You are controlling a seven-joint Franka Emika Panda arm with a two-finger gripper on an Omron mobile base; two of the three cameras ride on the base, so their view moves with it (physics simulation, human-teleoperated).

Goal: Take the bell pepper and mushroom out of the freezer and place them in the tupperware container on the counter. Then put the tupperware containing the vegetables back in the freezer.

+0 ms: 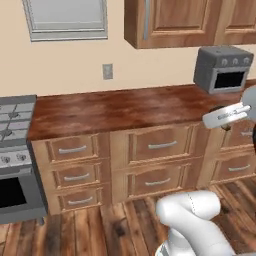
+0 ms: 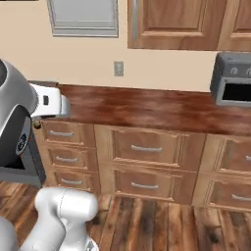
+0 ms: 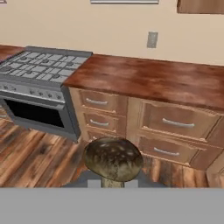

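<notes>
The mushroom (image 3: pixel 113 158), a brown speckled cap on a pale stem, sits close at the bottom of the hand view, and my gripper (image 3: pixel 113 183) is shut on its stem. The fingers are mostly hidden under the cap. In the left base view the white hand (image 1: pixel 227 116) hangs at the front edge of the counter (image 1: pixel 115 112), at its right end. The reddish-brown counter (image 3: pixel 148 78) lies ahead of the hand and holds nothing in this stretch. The bell pepper, the freezer and the tupperware container are out of view.
A grey stove (image 3: pixel 39 70) with an oven adjoins the counter's left end (image 1: pixel 15 120). A grey toaster oven (image 1: pixel 222 70) stands at the back right of the counter. Drawers with silver handles (image 2: pixel 146 148) front the cabinets, and wall cabinets (image 1: pixel 185 22) hang above.
</notes>
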